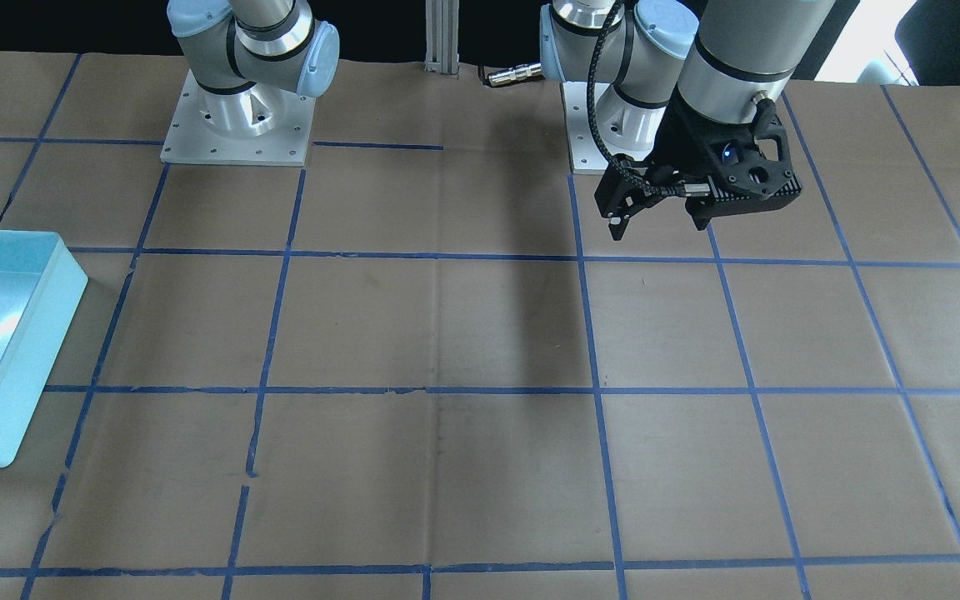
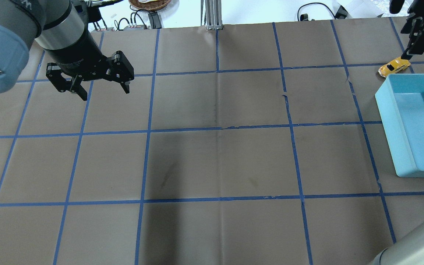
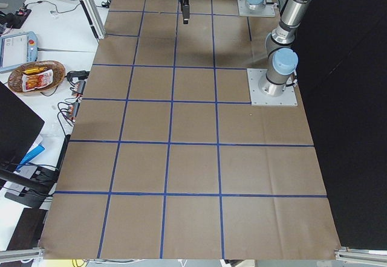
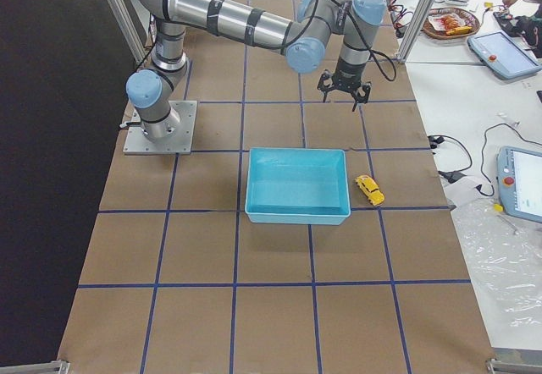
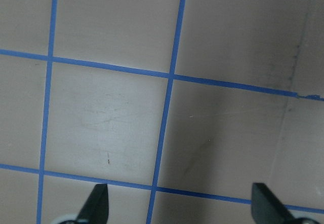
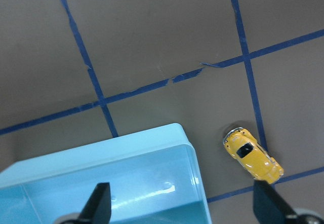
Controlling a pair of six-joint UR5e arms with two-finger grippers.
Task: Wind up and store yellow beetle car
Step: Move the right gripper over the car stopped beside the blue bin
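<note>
The car point(image 6: 252, 154) sits on the table outside the bin point(image 6: 152, 135), just beside its corner and not touching it. The right gripper point(image 6: 182, 206) has its jaws spread wide. From them the car lies forward and off toward one finger, its long axis slanted across the jaw line, so a shift and a wrist turn look necessary. The left gripper point(image 2: 105, 94), also spread, is well apart. The car's wheels and any winding part cannot be made out.

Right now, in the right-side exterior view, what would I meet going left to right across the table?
Right arm's base plate → light blue bin → yellow beetle car, which sits on the paper just outside the bin's right wall.
</note>
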